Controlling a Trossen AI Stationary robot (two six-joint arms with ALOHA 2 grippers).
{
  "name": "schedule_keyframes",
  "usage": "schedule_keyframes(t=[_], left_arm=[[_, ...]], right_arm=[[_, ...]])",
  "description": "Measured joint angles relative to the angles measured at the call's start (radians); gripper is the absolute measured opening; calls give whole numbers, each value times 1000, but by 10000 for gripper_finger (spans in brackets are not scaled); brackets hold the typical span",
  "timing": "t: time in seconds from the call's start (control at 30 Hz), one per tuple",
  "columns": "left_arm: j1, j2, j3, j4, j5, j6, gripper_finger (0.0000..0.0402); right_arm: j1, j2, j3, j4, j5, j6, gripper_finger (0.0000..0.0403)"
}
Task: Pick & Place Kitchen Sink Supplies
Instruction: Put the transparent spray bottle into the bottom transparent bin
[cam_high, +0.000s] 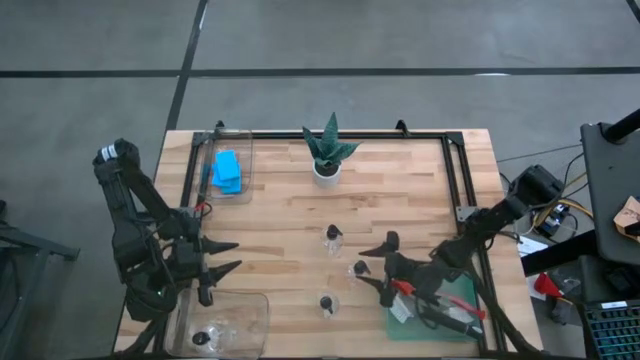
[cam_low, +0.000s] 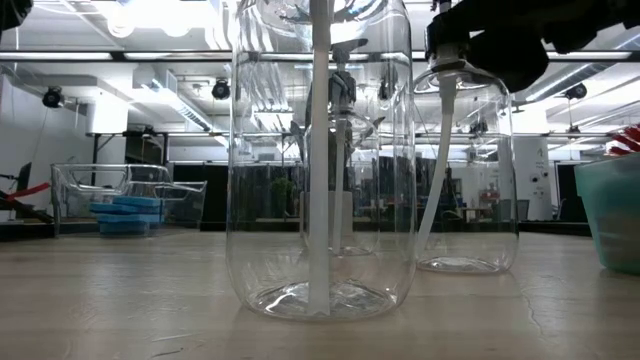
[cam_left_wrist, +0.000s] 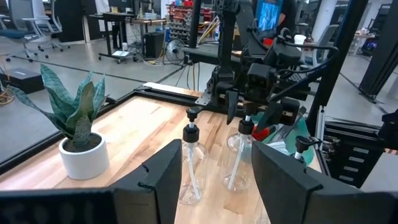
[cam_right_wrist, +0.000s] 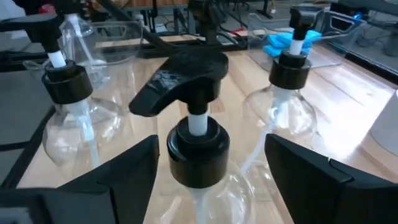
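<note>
Both dark arms reach over the pale wooden surface (cam_high: 400, 200), where three small clear plastic pump bottles with black caps stand upright in a loose cluster. The right gripper (cam_high: 372, 266) has its fingers spread wide on either side of the nearest clear pump bottle (cam_high: 357, 269), whose black pump head (cam_right_wrist: 180, 81) sits squarely between the two fingers with open space on both flanks, so nothing is grasped. A second clear bottle (cam_high: 333, 238) stands just beyond those fingertips, and a third clear bottle (cam_high: 326, 303) stands close beside them on the other flank; both are apart from the gripper. Just behind the right fingers, under the arm, lies a green tray (cam_high: 402, 312) holding red-and-black-handled brushes (cam_high: 450, 308). The left gripper (cam_high: 228, 257) hovers near its own edge of the surface with its fingers parted and bare, pointing toward the bottle cluster, which stands well ahead of them. Just beside and below the left fingers sits a clear plastic bin (cam_high: 245, 305) with a small black-capped bottle (cam_high: 201, 338) standing inside. Off to the far side of the left fingers, a second clear bin (cam_high: 246, 150) holds a stack of flat bright-blue sponges (cam_high: 227, 171). A small green spiky plant in a white pot (cam_high: 327, 152) stands well apart from both grippers at the far edge.
</note>
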Motion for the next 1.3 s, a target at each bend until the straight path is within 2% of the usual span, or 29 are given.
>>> schedule_keyframes(t=[0.17, 0.7, 1.03, 1.3], left_arm=[[0, 0, 0, 2, 0, 1, 185], [0, 0, 0, 3, 1, 3, 184], [0, 0, 0, 3, 5, 8, 184], [0, 0, 0, 3, 5, 22, 183]], right_arm=[[-10, 6, 0, 0, -13, -4, 264], [-27, 3, 2, 24, -12, -60, 126], [-49, -59, 9, 58, -1, -122, 141], [-61, -113, 111, 53, -9, -297, 134]])
